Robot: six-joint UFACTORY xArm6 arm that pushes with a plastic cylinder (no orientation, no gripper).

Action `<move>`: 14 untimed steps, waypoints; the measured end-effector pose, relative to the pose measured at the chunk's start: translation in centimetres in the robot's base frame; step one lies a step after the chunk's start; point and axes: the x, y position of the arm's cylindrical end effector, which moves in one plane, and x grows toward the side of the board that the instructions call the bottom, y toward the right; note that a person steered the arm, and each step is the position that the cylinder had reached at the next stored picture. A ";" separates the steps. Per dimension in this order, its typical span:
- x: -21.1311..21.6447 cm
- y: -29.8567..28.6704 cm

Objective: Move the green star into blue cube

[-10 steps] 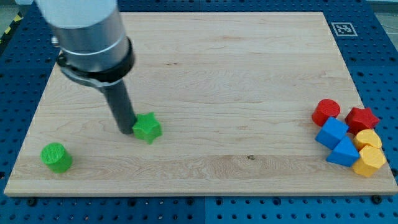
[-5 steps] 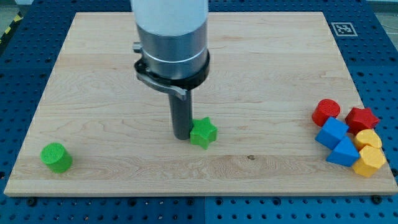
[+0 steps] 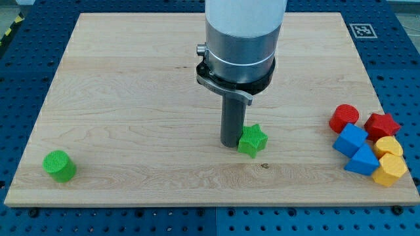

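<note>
bare board separates green star, touching my tip, from blue cube; no gripper.

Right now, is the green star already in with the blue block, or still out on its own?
Still out. The green star sits mid-board beside my tip, well apart from the blue cube at the view's right.

Pale wooden board on blue perforated table; fiducial marker at board's top-right corner.
</note>
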 end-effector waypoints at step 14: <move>3.5 11.1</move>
